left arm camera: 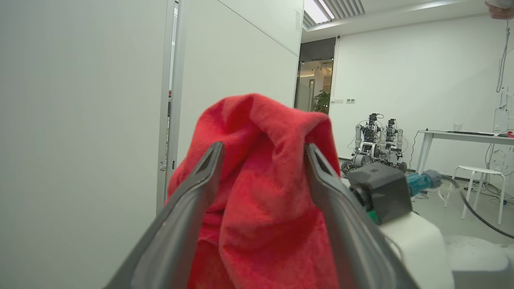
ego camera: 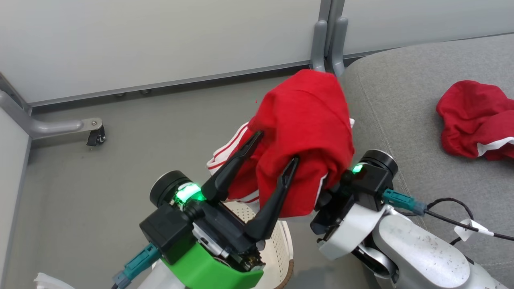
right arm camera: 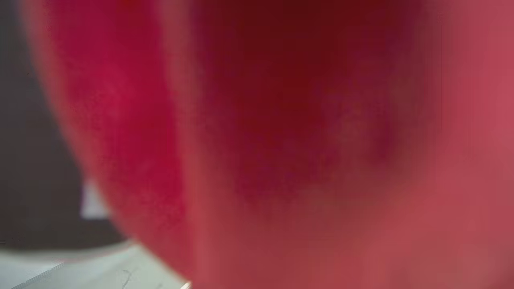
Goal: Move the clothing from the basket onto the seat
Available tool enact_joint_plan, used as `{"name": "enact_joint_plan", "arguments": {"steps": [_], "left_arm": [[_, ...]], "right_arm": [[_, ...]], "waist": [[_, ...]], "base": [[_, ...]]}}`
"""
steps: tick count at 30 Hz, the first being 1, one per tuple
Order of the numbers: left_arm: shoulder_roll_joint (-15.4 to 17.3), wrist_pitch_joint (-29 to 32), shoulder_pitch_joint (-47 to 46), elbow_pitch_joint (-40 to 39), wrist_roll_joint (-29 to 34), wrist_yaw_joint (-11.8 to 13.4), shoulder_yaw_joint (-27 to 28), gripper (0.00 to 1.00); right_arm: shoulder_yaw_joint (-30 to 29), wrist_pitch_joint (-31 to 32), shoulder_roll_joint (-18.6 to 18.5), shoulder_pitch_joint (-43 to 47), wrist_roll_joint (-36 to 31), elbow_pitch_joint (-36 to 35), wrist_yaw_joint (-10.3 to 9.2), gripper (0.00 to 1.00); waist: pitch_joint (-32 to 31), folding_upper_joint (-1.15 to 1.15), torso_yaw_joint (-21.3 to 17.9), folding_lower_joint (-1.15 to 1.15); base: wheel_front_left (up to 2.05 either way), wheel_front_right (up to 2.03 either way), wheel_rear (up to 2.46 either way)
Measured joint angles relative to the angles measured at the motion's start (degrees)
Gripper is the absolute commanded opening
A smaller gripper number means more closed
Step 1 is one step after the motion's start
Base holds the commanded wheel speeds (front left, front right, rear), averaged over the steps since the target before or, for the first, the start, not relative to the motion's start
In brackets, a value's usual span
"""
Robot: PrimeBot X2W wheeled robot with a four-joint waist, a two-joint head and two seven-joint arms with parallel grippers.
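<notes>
Bare floor [ego camera: 100, 192] lies open on my left. My left gripper [ego camera: 278, 145], jaws spread, flanks the red garment [ego camera: 305, 116] above the basket [ego camera: 277, 245]; my right gripper [ego camera: 363, 176], clamped shut beneath it, holds it beside the edge of the seat [ego camera: 401, 132].

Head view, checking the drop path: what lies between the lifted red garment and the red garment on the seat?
Bare grey seat cushion, nothing else, between the lifted red garment and the red garment on the seat, in the head view.
</notes>
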Motion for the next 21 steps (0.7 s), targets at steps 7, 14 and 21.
{"name": "enact_joint_plan", "arguments": {"steps": [7,14,21], "left_arm": [[0.01,-0.01,1.08,1.33,0.0,0.0,0.83,1.0],[0.05,-0.01,2.89,2.74,0.0,0.0,2.81,1.0],[0.18,-0.01,5.67,3.99,-0.1,0.0,5.2,1.0]], "right_arm": [[-6.99,0.0,1.1,3.19,-2.52,-1.44,0.0,0.0],[-14.15,0.0,1.69,6.01,-6.16,-2.65,0.0,0.0],[-21.0,0.0,1.55,9.04,-8.48,-3.63,0.0,0.0]], "waist": [[-0.04,0.0,-0.46,0.0],[-0.02,0.0,-0.61,0.0],[-0.07,0.0,-0.53,0.0]], "base": [[0.0,0.0,0.0],[0.0,0.0,0.0],[0.0,0.0,0.0]]}}
